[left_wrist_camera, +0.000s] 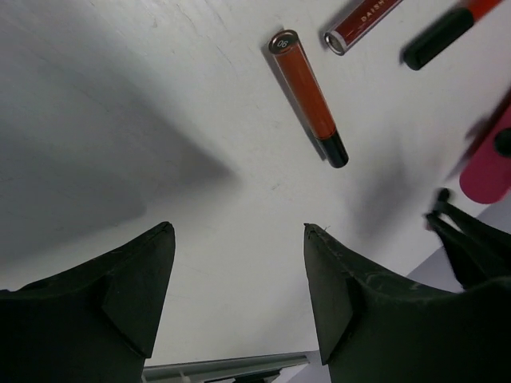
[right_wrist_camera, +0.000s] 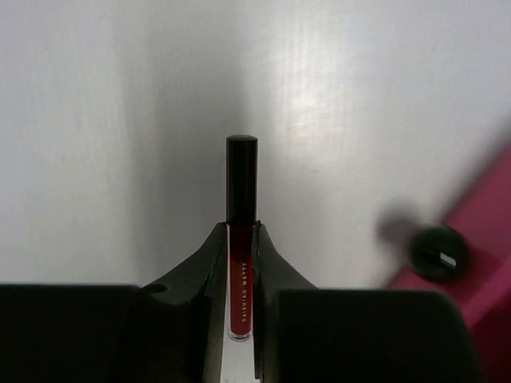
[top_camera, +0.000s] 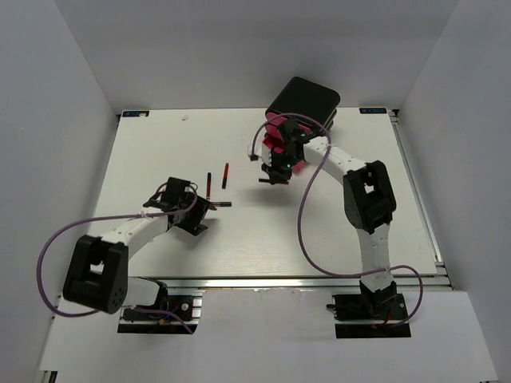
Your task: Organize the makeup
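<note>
My right gripper (right_wrist_camera: 241, 231) is shut on a dark red lip gloss tube (right_wrist_camera: 241, 279), whose black cap sticks out past the fingertips above the white table. In the top view this gripper (top_camera: 274, 174) hangs just in front of the open pink drawer (top_camera: 279, 148). Two thin makeup sticks (top_camera: 209, 185) (top_camera: 225, 175) lie side by side mid-table. My left gripper (left_wrist_camera: 238, 227) is open and empty, low over the table (top_camera: 201, 214). Ahead of it lie an orange-red tube (left_wrist_camera: 307, 96), a dark red tube (left_wrist_camera: 359, 20) and a black-capped stick (left_wrist_camera: 447, 28).
A black box (top_camera: 302, 100) with pink drawers stands at the back right. A pink drawer front (right_wrist_camera: 487, 231) with a black knob (right_wrist_camera: 437, 251) sits right of the held tube. The metal rail (top_camera: 303, 281) runs along the table's near edge.
</note>
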Motion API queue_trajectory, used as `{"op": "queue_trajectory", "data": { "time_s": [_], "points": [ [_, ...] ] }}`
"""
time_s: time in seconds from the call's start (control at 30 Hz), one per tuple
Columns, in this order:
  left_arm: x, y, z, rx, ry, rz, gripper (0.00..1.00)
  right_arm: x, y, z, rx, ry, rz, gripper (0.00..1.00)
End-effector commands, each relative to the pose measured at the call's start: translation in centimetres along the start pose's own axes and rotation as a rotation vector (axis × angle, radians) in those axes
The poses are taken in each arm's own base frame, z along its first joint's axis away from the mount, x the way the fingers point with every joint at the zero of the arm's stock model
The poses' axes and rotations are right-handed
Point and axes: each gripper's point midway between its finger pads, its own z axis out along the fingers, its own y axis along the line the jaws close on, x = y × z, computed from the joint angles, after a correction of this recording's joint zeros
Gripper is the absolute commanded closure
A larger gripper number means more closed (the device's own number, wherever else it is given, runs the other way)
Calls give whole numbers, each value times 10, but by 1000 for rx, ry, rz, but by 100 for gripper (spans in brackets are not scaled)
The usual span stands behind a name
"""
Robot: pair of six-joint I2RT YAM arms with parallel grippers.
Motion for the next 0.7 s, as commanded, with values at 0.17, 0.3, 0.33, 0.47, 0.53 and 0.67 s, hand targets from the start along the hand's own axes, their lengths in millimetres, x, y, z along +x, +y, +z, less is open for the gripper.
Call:
{"op": "queue_trajectory", "data": {
  "time_s": [0.17, 0.3, 0.33, 0.47, 0.53, 0.67],
  "points": [
    [8, -34, 11, -16, 26, -105, 27, -68, -93, -101, 648, -200, 193, 100],
    [8, -31, 18, -54, 27, -121, 27, -36, -122, -106, 808, -67, 251, 100],
    [8, -30, 20, -58, 32, -122, 27, -35, -128, -109, 833, -58, 253, 100],
    [7, -31, 22, -57, 27, -129, 27, -22, -148, -110, 947, -26, 293, 100],
    [7, -30, 22, -61, 25, -131, 27, -22, -153, -110, 959, -19, 298, 100],
    [8, -29, 23, -60, 26, -136, 27, -16, -152, -99, 933, -3, 289, 100]
  ]
}}
